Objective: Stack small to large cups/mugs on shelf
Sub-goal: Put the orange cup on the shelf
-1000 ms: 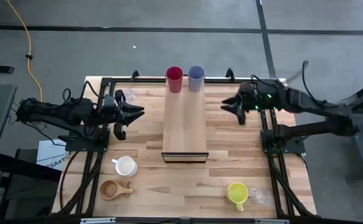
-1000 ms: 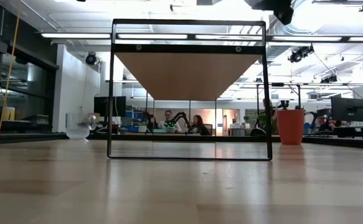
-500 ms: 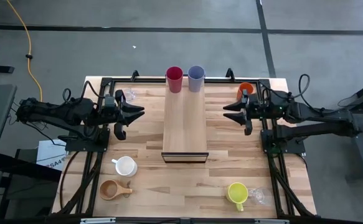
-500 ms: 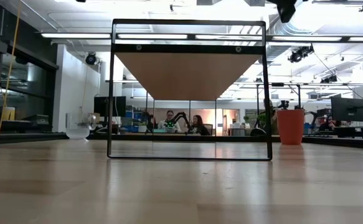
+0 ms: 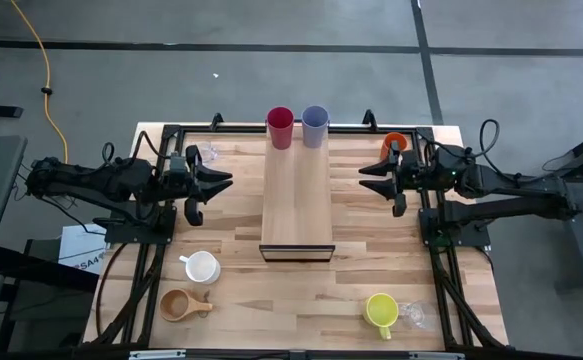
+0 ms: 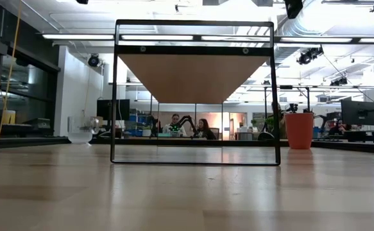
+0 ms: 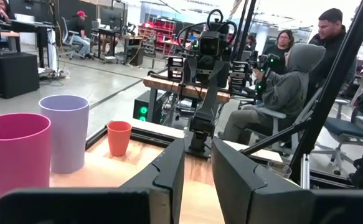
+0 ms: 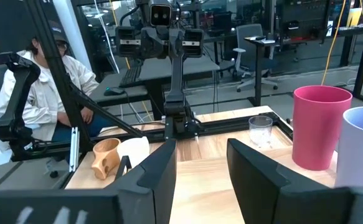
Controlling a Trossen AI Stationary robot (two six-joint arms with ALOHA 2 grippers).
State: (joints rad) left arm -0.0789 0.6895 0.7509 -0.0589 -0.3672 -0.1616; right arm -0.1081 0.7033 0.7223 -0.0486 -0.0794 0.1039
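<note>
High view | orange tumbler [image 5: 394, 142] just behind right end effector [image 5: 369, 179] | open, empty

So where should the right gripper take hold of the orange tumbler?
Grip the orange tumbler across its rim or upper wall, from above. It stands upright, mouth up, with no handle, at the table's far right corner beside the right gripper, whose jaws stand open; a top approach likely avoids the frame rail.
</note>
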